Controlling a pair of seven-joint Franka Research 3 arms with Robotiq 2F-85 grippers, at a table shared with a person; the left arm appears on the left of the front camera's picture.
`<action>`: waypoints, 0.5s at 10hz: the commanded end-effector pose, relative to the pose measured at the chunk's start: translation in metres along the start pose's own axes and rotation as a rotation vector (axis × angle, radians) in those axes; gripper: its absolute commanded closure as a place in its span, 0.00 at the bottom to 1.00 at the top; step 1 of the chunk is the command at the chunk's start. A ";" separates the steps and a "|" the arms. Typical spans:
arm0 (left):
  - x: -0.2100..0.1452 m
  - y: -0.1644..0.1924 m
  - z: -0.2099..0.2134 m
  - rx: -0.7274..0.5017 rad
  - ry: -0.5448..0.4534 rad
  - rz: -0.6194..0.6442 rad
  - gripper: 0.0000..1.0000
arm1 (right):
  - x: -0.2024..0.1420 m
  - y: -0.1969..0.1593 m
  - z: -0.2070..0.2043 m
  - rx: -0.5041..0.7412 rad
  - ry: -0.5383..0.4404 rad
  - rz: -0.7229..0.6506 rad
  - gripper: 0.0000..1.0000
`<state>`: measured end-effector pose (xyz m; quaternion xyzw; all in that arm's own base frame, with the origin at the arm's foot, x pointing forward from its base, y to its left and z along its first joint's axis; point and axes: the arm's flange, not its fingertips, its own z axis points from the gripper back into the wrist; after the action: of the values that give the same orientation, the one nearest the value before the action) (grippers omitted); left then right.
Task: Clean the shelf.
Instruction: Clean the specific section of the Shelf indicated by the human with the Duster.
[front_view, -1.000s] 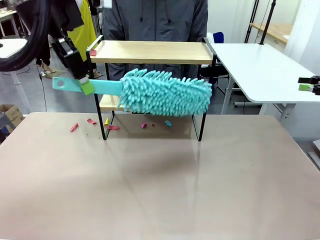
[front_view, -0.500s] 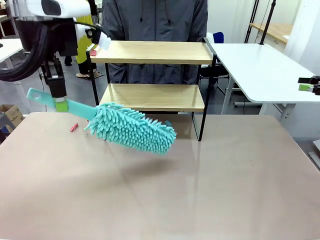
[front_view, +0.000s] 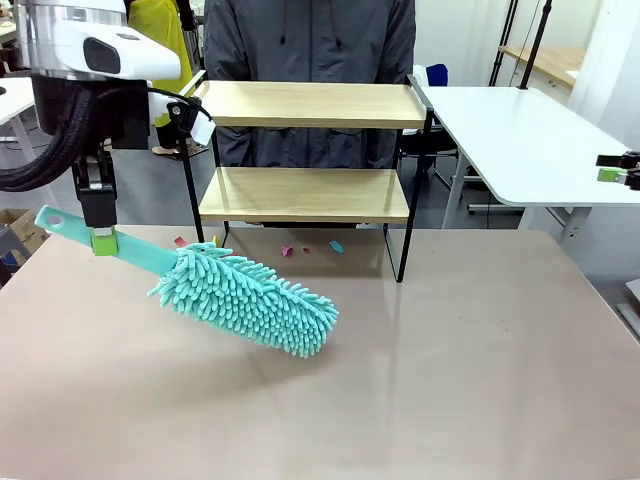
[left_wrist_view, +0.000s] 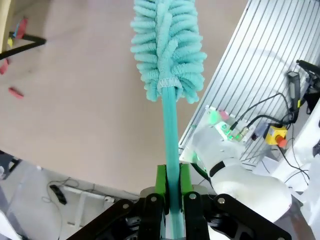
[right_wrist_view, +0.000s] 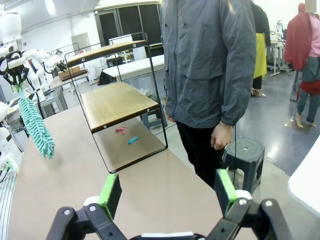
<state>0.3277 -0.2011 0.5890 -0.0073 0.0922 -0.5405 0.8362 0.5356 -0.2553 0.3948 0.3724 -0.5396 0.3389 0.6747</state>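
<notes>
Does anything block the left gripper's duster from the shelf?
Nothing visible does. Bare tan table separates the fluffy teal duster, clamped in the left gripper, from the two-tier wooden shelf with black metal frame.

Light wood grain on both boards of the shelf (front_view: 310, 105), thin black frame. Left of the shelf, teal duster (front_view: 245, 300), shaggy head, plain handle, between green pads (left_wrist_view: 160, 180) of black left gripper (front_view: 102, 238). Under the shelf, pink, teal and yellow scraps (front_view: 288, 250) on beige table (front_view: 420, 380).
</notes>
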 end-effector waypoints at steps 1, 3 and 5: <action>-0.001 -0.001 0.007 0.012 -0.016 -0.004 0.87 | 0.002 0.001 -0.001 -0.001 0.004 0.000 0.00; -0.001 -0.001 0.007 0.012 -0.016 -0.004 0.87 | 0.002 0.001 -0.001 -0.001 0.004 0.000 0.00; -0.001 -0.001 0.007 0.012 -0.016 -0.004 0.87 | 0.002 0.001 -0.001 -0.001 0.004 0.000 0.00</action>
<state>0.3278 -0.2022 0.5939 -0.0065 0.0869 -0.5416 0.8361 0.5356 -0.2553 0.3948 0.3724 -0.5396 0.3389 0.6747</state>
